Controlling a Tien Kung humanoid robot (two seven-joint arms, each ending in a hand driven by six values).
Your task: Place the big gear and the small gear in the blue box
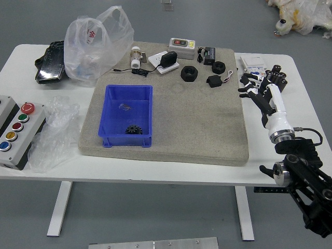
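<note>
My right hand (pixel 256 89) is over the table's right side, by the right edge of the grey mat, its fingers spread and holding nothing. The blue box (pixel 125 140) stands on the left part of the mat. Inside it, near the front wall, lies a black toothed gear (pixel 134 129); farther back in the box is a small thin grey item (pixel 125 107), too small to identify. No second toothed gear can be made out for certain. The left hand is out of view.
Black rings (pixel 189 73), a black block (pixel 213 81), a white adapter (pixel 164 66) and a grey device (pixel 181 48) lie toward the mat's back. Black cylinders (pixel 279 83) stand behind the right hand. Left are a plastic bag (pixel 98 44) and a button panel (pixel 23 135).
</note>
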